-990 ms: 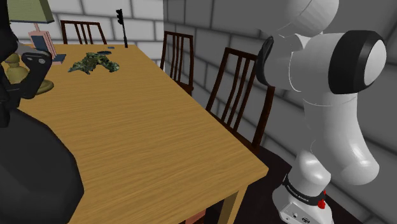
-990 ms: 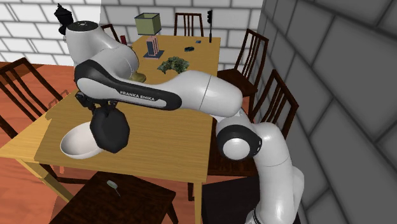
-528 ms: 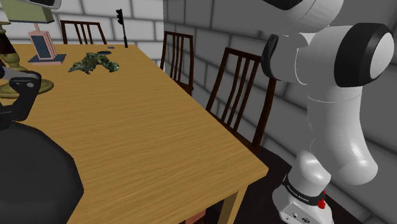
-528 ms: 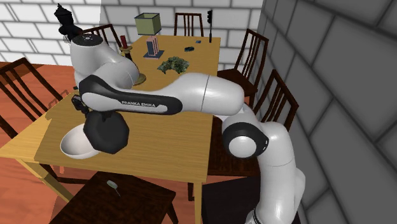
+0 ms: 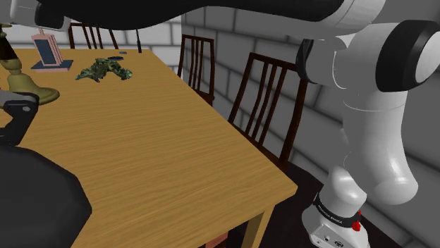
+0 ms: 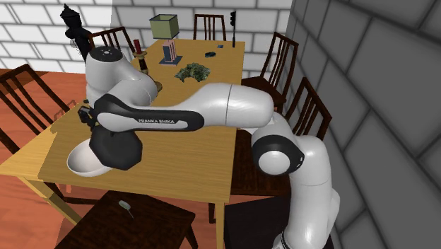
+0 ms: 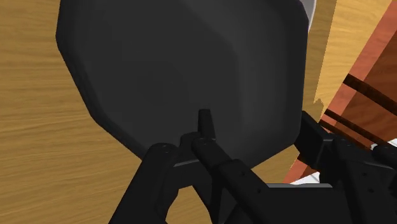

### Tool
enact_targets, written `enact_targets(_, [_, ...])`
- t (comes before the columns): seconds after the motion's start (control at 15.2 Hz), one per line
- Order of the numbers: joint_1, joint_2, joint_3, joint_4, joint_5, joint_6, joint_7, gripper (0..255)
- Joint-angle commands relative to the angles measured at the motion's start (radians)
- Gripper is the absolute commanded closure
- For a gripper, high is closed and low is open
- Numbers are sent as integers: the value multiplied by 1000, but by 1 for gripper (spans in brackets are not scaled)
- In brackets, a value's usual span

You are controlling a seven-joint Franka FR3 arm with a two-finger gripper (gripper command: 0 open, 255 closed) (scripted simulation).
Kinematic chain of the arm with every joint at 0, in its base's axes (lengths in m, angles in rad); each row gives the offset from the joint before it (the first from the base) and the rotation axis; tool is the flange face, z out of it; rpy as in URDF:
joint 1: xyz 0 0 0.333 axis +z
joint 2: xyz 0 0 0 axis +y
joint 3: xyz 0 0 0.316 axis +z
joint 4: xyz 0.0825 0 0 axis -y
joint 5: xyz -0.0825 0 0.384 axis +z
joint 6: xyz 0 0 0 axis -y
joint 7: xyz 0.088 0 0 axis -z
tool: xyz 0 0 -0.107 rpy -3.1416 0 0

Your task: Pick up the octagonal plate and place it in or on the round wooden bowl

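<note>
The octagonal plate [image 7: 184, 70] is dark, almost black. It is held tilted over the white round bowl [image 6: 79, 163] near the table corner, covering most of it, and a sliver of the bowl's rim [image 7: 309, 9] shows past it. My gripper [image 7: 257, 127] is at the plate's near rim. One finger [image 7: 205, 126] stands over the plate's face, the other [image 7: 313, 135] behind it at the rim. The fingers clasp the rim and hold the plate. The plate [image 5: 32, 201] shows at the lower left of the shoulder view, the black hand [image 5: 20, 118] just above it.
The wooden table [image 5: 169, 134] carries a camouflage-patterned object [image 5: 106, 68], a brass stand [image 5: 28, 88] and a pink-framed item [image 5: 49, 53] at its far end. Dark chairs [image 5: 271, 106] line its sides. The table's edge and the red floor [image 7: 366, 70] lie next to the bowl.
The hand has sunk lower. The plate has come down from hanging steeply beside the bowl to being held tilted over it.
</note>
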Motion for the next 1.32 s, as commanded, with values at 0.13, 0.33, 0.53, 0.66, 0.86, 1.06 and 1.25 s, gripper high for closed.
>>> enact_targets(0.13, [11, 8, -22, -14, 9, -227, -6, 255])
enact_targets(0.33, [7, -14, -22, -74, 15, -186, 7, 0])
enact_targets(0.53, [-24, -66, -15, -122, 44, -188, -12, 0])
enact_targets(0.66, [24, 4, -33, 16, 16, -259, -11, 0])
enact_targets(0.86, [46, 8, -36, 121, 14, -356, -18, 0])
enact_targets(1.06, [46, 8, -36, 121, 14, -356, -18, 0])
enact_targets(1.25, [46, 9, -36, 121, 14, -356, -18, 0])
